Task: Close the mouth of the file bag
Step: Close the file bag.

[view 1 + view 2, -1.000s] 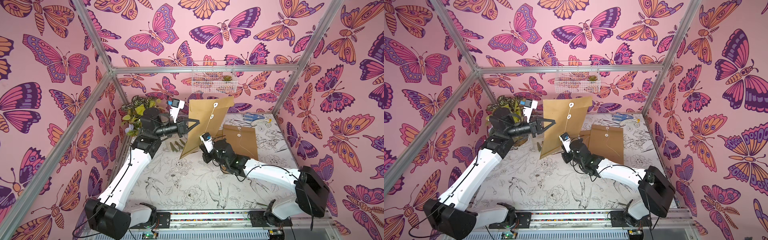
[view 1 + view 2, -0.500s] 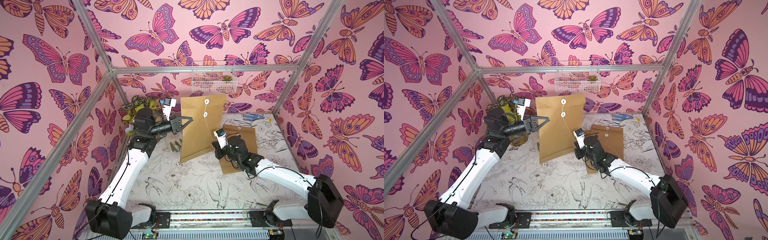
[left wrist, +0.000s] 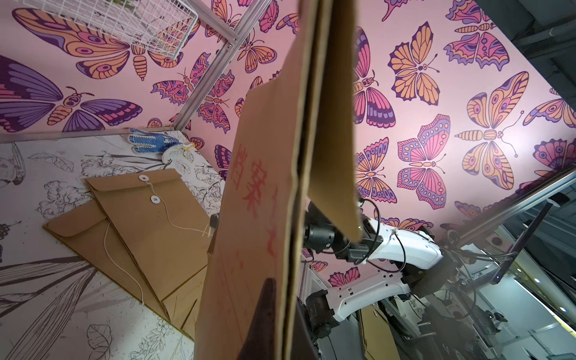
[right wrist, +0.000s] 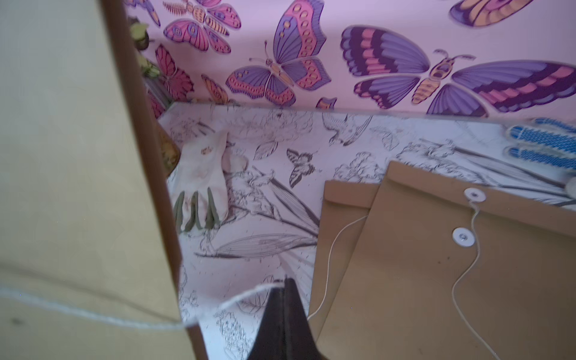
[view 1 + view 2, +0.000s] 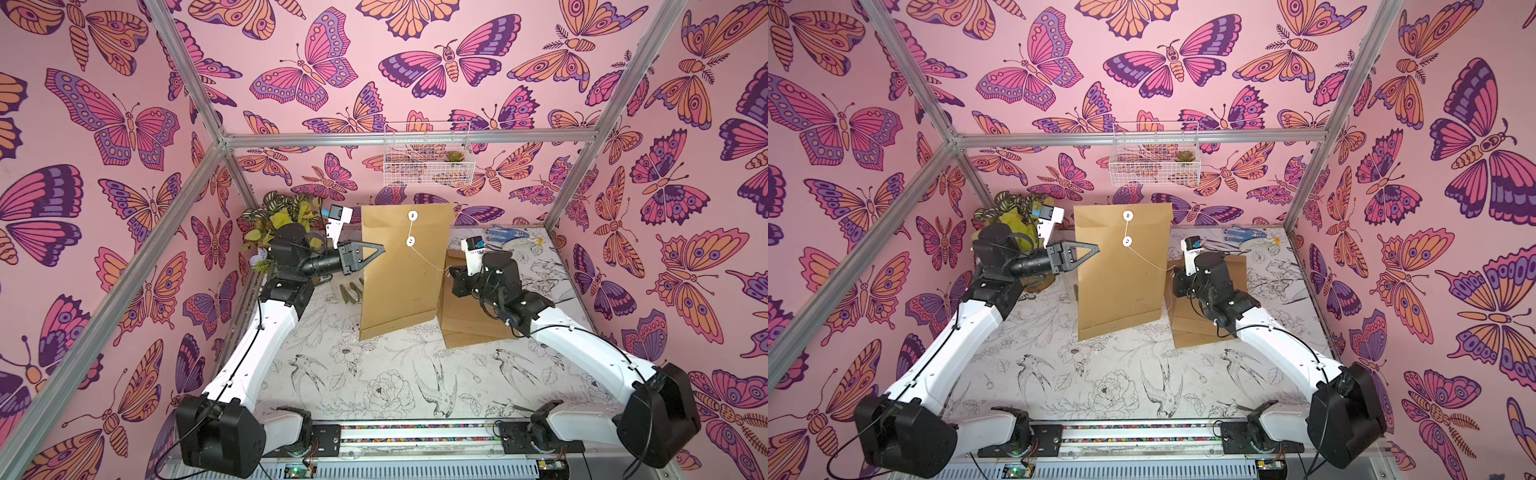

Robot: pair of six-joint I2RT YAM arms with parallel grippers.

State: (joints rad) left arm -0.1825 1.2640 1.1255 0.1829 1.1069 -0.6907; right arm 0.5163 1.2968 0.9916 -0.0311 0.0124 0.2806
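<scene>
Brown kraft paper fills the middle of the scene: the file bag (image 5: 399, 291) stands upright above the printed table (image 5: 374, 374), between the two arms. Its lower edge is clear of the table. The left gripper (image 5: 381, 249) reaches in from the side, its fingers (image 3: 268, 311) pressed together on the bag's left edge; the left wrist view shows one dark finger flat against the face with red characters. The flap (image 3: 330, 124) is folded over the top and stands a little off the body. On the front, a white string (image 5: 428, 262) runs from the upper disc (image 5: 412, 215) to the lower disc (image 5: 410, 240), then slants down to the right gripper (image 5: 451, 272), whose closed tips (image 4: 285, 280) pinch it.

Just behind and under the right arm lie more file bags in a flat stack (image 5: 469, 328). Beyond the held bag a white glove (image 4: 202, 168) with green fingertips lies on the table, and a blue-dotted glove (image 5: 503, 235) lies near the far right corner. A leafy plant (image 5: 282, 216) fills the far left corner. On the back wall hangs a wire basket (image 5: 428, 166).
</scene>
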